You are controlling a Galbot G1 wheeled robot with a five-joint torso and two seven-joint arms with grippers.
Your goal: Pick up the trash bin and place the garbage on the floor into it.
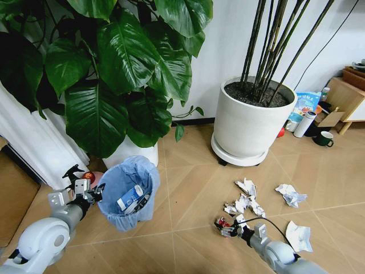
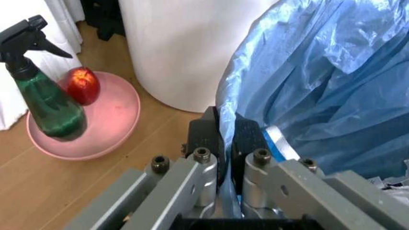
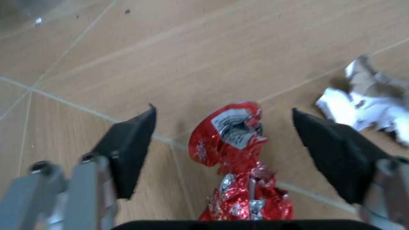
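Observation:
The trash bin (image 1: 128, 191), lined with a crinkly light-blue bag (image 2: 319, 86), is at the left by the leafy plant's pot. My left gripper (image 1: 94, 194) (image 2: 227, 139) is shut on its rim and bag edge. A blue-white carton (image 1: 130, 198) lies inside the bin. On the herringbone floor (image 1: 188, 188), my right gripper (image 1: 225, 225) (image 3: 225, 120) is open, its fingers on either side of a crushed red wrapper (image 3: 233, 139) (image 1: 219, 224). Crumpled white paper wads lie nearby (image 1: 245, 185) (image 1: 242, 204) (image 1: 291, 195) (image 1: 298, 236) (image 3: 370, 103).
A large white pot (image 1: 246, 123) with tall stems stands behind the litter, and the leafy plant's white pot (image 2: 191, 48) is right behind the bin. A pink plate (image 2: 121, 110) with a green spray bottle (image 2: 45, 96) and an apple (image 2: 83, 85) sits left of the bin. Bottles and a mug (image 1: 324, 138) stand far right.

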